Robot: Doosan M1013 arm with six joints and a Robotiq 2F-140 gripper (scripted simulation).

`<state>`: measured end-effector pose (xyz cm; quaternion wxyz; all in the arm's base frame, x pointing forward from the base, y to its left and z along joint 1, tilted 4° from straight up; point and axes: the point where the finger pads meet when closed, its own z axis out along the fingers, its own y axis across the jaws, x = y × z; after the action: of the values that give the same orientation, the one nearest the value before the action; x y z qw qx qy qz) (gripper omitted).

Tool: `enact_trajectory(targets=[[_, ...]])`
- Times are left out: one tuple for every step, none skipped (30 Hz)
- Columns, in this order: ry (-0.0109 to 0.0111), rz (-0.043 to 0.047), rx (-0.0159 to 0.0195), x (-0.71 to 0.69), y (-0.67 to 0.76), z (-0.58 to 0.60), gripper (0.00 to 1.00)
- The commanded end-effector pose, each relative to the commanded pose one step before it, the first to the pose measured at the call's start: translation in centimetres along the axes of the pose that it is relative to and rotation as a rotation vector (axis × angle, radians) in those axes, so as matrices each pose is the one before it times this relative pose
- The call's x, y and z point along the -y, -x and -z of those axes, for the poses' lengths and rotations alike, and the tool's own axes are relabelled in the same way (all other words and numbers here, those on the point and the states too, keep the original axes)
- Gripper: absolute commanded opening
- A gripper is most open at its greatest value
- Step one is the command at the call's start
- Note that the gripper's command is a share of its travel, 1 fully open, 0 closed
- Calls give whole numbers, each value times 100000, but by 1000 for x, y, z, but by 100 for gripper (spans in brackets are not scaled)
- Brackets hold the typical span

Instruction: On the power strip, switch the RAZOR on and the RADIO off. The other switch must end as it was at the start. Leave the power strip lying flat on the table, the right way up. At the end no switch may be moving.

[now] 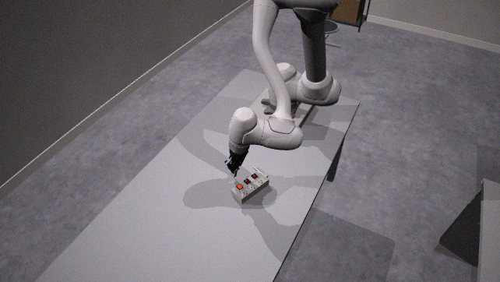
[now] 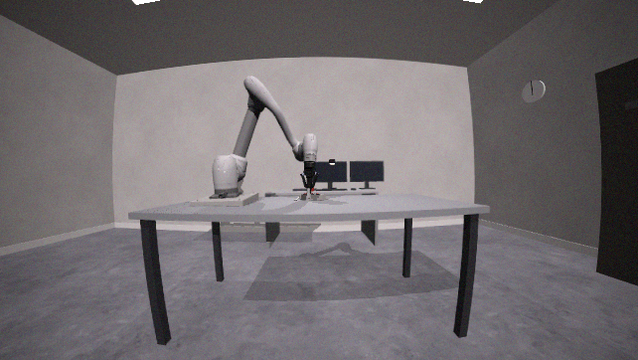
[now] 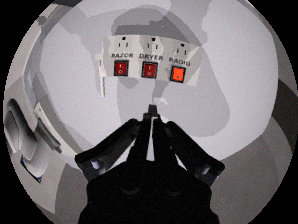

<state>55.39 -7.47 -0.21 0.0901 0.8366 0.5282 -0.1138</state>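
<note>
A grey power strip (image 1: 255, 188) (image 2: 315, 198) (image 3: 152, 52) lies flat on the table (image 1: 156, 234) (image 2: 378, 210), right way up. It has three red rocker switches in a row. In the wrist view the RAZOR switch (image 3: 121, 68) is at the left and looks dark. The middle switch (image 3: 150, 70) is dark too. The RADIO switch (image 3: 177, 74) (image 1: 239, 186) at the right glows bright orange-red. My gripper (image 1: 234, 174) (image 2: 309, 188) (image 3: 150, 111) is shut and empty, fingertips together. It hangs a little above the table just beside the strip's long side, near the middle switch.
The arm's base stands on a plate (image 1: 260, 104) at the table's far end. The table's right edge (image 1: 311, 202) runs close behind the strip. Two monitors (image 2: 349, 172) stand on a desk beyond. Another table corner (image 1: 488, 234) shows at the far right.
</note>
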Motion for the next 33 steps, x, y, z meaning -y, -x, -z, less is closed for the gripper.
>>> enact_trajectory(targets=[[2,2,-18,1,-2,9,0],[0,0,0,0,0,0,0],[0,0,0,0,0,0,0],[0,0,0,0,0,0,0],[0,0,0,0,0,0,0],[0,0,0,0,0,0,0],[0,0,0,0,0,0,0],[0,0,0,0,0,0,0],[0,0,0,0,0,0,0],[0,0,0,0,0,0,0],[0,0,0,0,0,0,0],[0,0,0,0,0,0,0],[0,0,0,0,0,0,0],[0,0,0,0,0,0,0],[0,0,0,0,0,0,0],[0,0,0,0,0,0,0],[0,0,0,0,0,0,0],[0,0,0,0,0,0,0],[0,0,0,0,0,0,0],[0,0,0,0,0,0,0],[0,0,0,0,0,0,0],[0,0,0,0,0,0,0],[0,0,0,0,0,0,0],[0,0,0,0,0,0,0],[0,0,0,0,0,0,0],[0,0,0,0,0,0,0],[0,0,0,0,0,0,0],[0,0,0,0,0,0,0],[5,-3,9,-12,21,99,0],[26,-18,48,-66,119,559,0],[41,-31,77,-115,248,1156,0],[31,-27,60,-115,353,1629,0],[-1,-4,0,-64,398,1816,0]])
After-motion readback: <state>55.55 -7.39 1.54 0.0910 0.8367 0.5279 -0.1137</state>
